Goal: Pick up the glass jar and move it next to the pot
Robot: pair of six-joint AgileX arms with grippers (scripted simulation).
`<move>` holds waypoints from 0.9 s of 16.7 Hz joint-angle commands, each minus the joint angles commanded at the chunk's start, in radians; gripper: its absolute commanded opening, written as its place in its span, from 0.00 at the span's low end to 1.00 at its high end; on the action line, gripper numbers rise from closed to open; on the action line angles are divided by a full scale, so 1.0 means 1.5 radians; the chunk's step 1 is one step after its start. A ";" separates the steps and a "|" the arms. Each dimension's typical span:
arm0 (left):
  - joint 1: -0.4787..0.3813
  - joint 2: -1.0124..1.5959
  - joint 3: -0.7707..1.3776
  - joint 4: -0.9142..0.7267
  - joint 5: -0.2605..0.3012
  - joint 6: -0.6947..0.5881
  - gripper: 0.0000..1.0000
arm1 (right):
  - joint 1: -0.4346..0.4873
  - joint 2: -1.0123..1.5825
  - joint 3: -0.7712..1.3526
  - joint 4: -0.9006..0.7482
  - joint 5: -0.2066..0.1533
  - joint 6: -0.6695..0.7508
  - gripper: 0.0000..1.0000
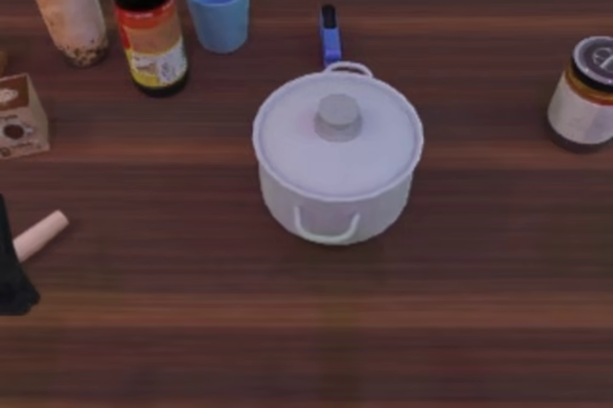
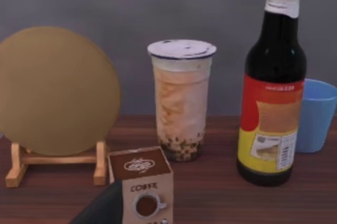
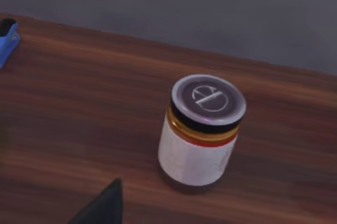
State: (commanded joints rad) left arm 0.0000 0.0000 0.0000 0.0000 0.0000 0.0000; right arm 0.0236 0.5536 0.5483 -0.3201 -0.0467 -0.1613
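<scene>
The glass jar stands upright near the table's right edge, squat, with a dark lid, an orange band and a white label. In the right wrist view the glass jar is a short way beyond my right gripper, apart from it. Only one dark fingertip shows, with bare table beside it, so the gripper is open and empty. The pot, large and white with a grey knob, sits mid-table, well left of the jar. My left gripper is parked at the left edge, open, one fingertip showing.
Back left hold a white-lidded jar, a dark bottle and a blue cup. A coffee box and a wooden handle lie at the left. A blue tool lies behind the pot. A gold disc stands on a stand.
</scene>
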 joint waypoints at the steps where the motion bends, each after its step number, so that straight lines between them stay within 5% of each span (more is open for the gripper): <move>1: 0.000 0.000 0.000 0.000 0.000 0.000 1.00 | 0.000 0.060 0.058 -0.035 -0.002 -0.018 1.00; 15: 0.000 0.000 0.000 0.000 0.000 0.000 1.00 | -0.015 0.993 0.974 -0.575 -0.015 -0.312 1.00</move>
State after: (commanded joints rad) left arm 0.0000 0.0000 0.0000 0.0000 0.0000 0.0000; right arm 0.0011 2.0432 2.0085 -1.1829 -0.0692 -0.6295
